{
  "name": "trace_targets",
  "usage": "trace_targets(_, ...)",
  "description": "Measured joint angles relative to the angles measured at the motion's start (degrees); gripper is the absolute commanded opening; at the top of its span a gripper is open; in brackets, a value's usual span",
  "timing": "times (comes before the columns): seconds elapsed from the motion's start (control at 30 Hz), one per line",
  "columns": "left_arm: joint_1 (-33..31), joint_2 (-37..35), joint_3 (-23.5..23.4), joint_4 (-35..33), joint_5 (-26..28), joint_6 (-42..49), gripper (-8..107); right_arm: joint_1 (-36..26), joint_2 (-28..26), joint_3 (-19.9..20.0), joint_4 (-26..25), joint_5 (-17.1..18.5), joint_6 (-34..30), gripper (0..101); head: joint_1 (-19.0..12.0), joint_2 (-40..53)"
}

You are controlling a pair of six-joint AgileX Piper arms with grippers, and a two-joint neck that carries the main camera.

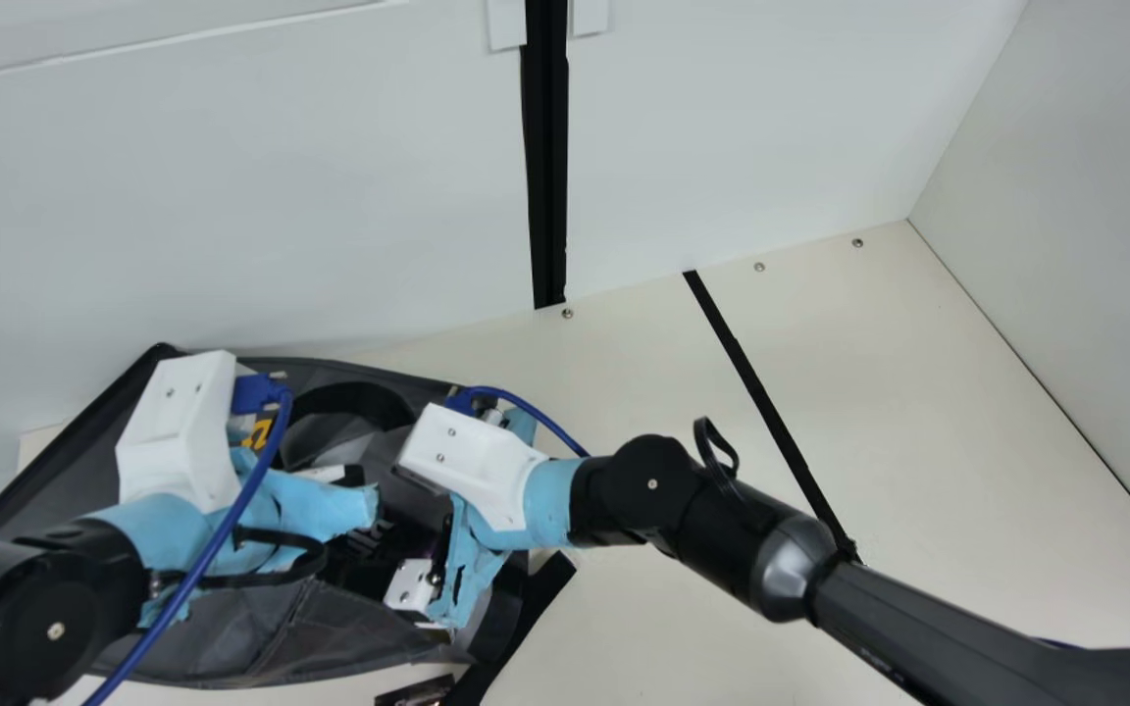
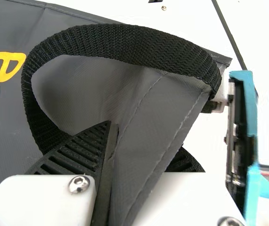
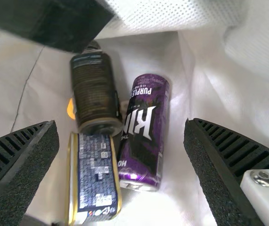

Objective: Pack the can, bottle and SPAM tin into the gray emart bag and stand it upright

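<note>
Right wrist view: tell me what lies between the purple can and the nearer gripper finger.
Only pale bag lining: in the right wrist view, the stretch from can to finger is bare.

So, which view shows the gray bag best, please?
The main view, as it takes in most of the gray bag. The left wrist view gives a black handle close up; the right wrist view, its pale lining around can, bottle and tin.

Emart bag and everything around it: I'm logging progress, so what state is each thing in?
Gray emart bag: open, loaded
Can: lying inside
Bottle: lying inside
SPAM tin: inside
Black handle: looped
Left gripper: shut on bag fabric
Right gripper: open, holding nothing
</note>
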Motion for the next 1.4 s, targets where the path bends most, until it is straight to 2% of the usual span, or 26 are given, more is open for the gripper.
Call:
trace_targets(0.67, 0.0, 0.0, 0.0, 0.0, 0.0, 0.0, -8, -4.3, -10.8, 6.4, -5.7, 2.4, 6.2, 95, 0.0, 0.0)
trace_targets(1.4, 0.0, 0.0, 0.0, 0.0, 0.0, 0.0, -8, -11.6, -23.0, 11.7, -18.5, 3.7, 18.9, 95, 0.0, 0.0)
